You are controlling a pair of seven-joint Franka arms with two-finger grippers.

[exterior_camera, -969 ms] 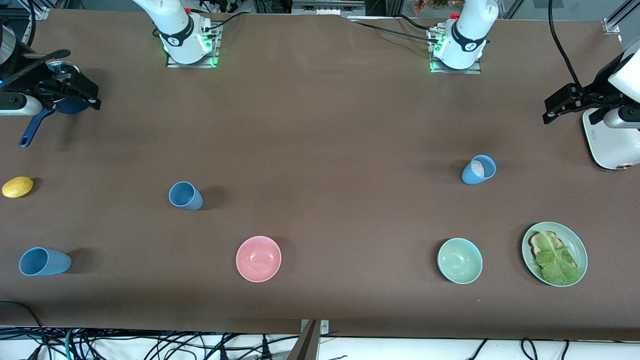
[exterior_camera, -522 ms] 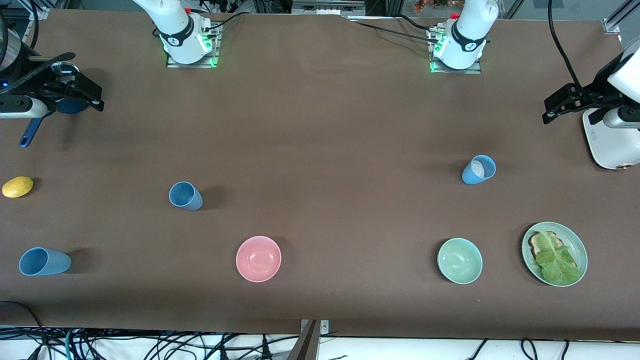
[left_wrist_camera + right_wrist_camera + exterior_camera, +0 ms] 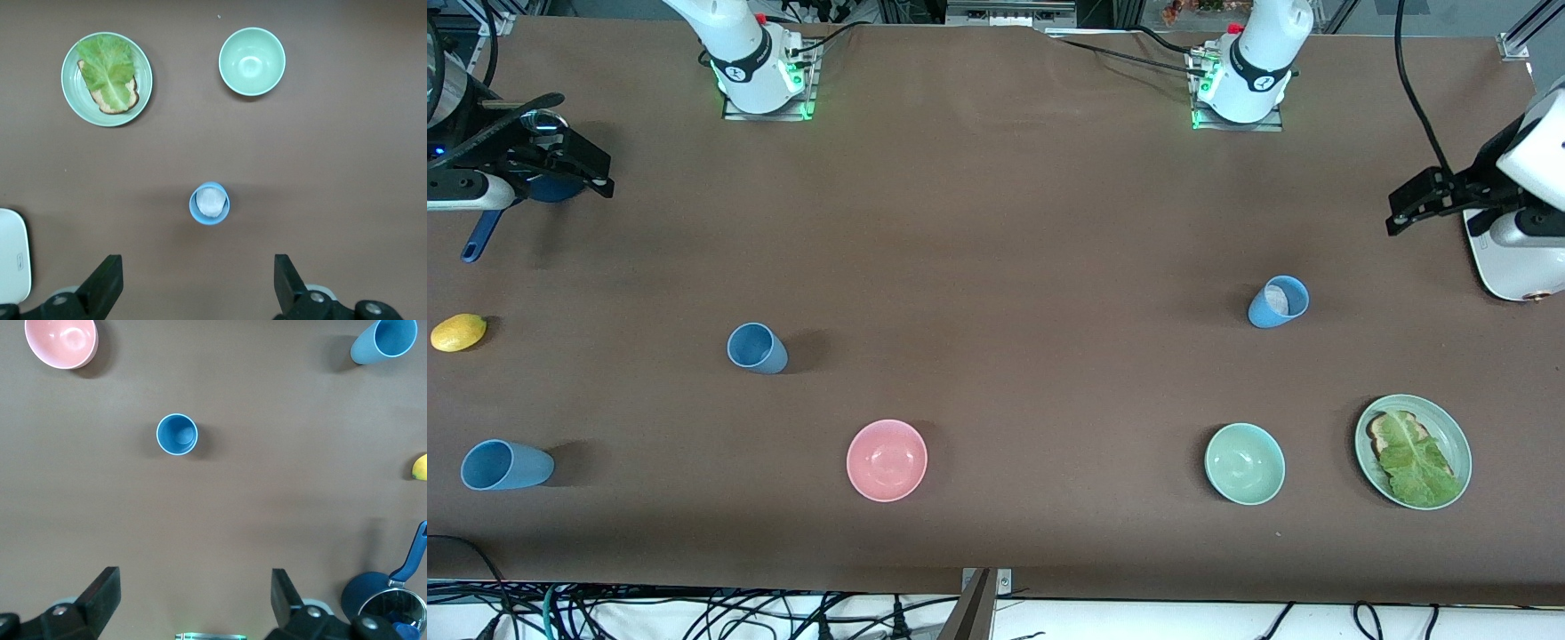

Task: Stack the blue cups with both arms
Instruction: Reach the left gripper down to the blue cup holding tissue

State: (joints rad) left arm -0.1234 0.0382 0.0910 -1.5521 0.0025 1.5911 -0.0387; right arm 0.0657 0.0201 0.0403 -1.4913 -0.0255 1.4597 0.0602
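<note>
Three light-blue cups stand apart on the brown table. One (image 3: 757,348) is toward the right arm's end, and it also shows in the right wrist view (image 3: 177,434). A second (image 3: 505,465) is nearer the front camera at that end, and it too shows in the right wrist view (image 3: 383,341). The third (image 3: 1278,301), pale inside, is toward the left arm's end, and it also shows in the left wrist view (image 3: 209,203). My left gripper (image 3: 1423,203) (image 3: 198,287) is open and empty, up over the table beside the toaster. My right gripper (image 3: 574,164) (image 3: 195,603) is open and empty over the pot.
A pink bowl (image 3: 887,460), a green bowl (image 3: 1244,463) and a green plate (image 3: 1458,436) with toast and lettuce lie nearer the front camera. A white toaster (image 3: 1516,262) stands at the left arm's end. A dark-blue pot (image 3: 480,236) and a lemon (image 3: 458,332) lie at the right arm's end.
Both grippers have shifted slightly, staying open and high. The cups have not moved.
</note>
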